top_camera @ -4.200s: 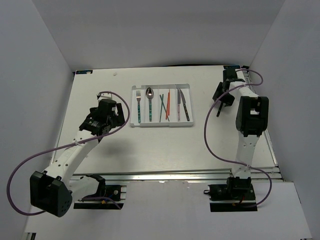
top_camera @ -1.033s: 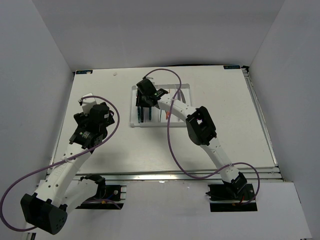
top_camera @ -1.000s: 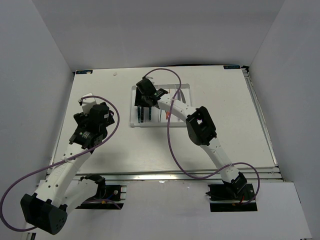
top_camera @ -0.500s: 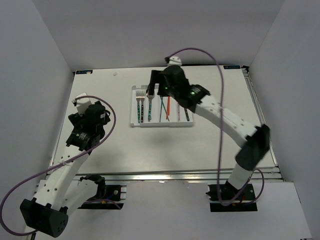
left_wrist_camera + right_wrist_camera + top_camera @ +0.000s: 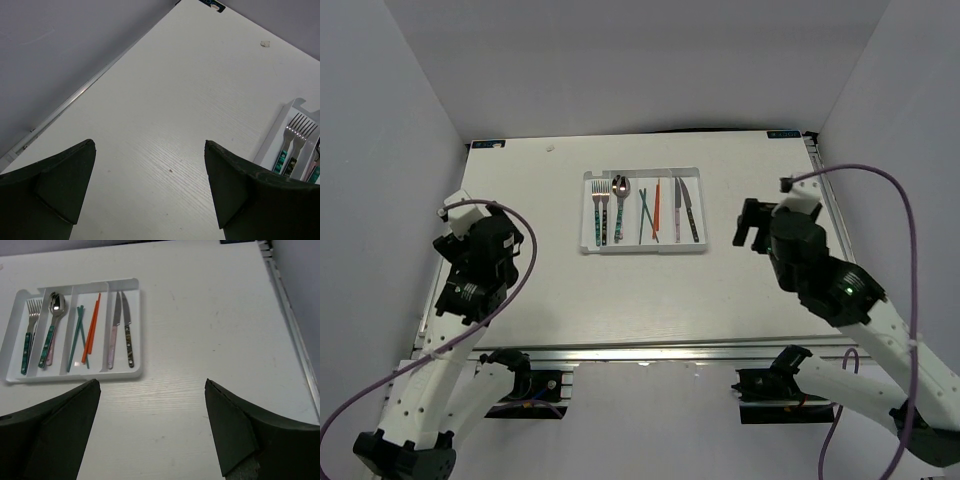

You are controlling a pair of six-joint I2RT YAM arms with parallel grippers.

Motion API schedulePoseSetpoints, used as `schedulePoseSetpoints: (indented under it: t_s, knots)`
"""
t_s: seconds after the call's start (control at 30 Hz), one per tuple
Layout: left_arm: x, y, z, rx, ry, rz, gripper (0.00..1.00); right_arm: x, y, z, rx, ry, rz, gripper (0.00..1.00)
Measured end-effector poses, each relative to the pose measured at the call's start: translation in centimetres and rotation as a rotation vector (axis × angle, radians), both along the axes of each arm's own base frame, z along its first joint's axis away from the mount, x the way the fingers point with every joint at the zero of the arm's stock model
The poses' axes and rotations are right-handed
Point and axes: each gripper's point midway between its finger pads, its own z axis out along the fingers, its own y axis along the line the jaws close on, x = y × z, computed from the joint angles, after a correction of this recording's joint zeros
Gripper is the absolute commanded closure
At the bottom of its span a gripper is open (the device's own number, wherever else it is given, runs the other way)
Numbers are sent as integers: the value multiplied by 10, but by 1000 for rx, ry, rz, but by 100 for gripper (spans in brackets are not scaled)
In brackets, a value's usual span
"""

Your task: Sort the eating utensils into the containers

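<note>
I am looking at the white tray (image 5: 75,377), which is lying flat on the far middle part of the table (image 5: 620,300). It has four long compartments, and all the utensils I can see are lying inside them. From the left:

- **First:** two forks (image 5: 31,315).
- **Second:** two spoons (image 5: 54,307), one with a teal handle and one with a pink handle.
- **Third:** teal chopsticks (image 5: 76,337) and orange chopsticks (image 5: 92,322), which are crossing a little.
- **Fourth:** two knives (image 5: 120,325), one with a pink handle and one with a dark handle.

The white surface is giving wide room on every side of the tray. Grey walls are standing along the left, far and right edges, and a metal rail (image 5: 290,315) is running along the right edge.

The right gripper (image 5: 152,385) is hanging above the near right part of the table. Its jaws are spread wide and holding nothing, and the tray is well ahead of it, to its left. The left gripper (image 5: 150,150) is over the left side, also wide open and empty. In its view only the tray's corner with the fork heads is showing, far to the right.
</note>
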Motion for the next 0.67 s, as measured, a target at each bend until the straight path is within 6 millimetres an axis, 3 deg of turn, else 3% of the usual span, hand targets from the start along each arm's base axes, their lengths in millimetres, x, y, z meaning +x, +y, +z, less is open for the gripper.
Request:
schedulePoseSetpoints:
  t_s: [0.23,0.47,0.67]
  knots:
    - [-20,6,6,-36,-80,2,2,-38,-60,19,31,-71,-102,11]
    - [-24,7,14,-50,-121,-2,2,-45,-68,-7,-24,5,-125,11]
    - [-21,5,10,-42,-98,-5,2,-46,-67,-11,-19,16,-124,11]
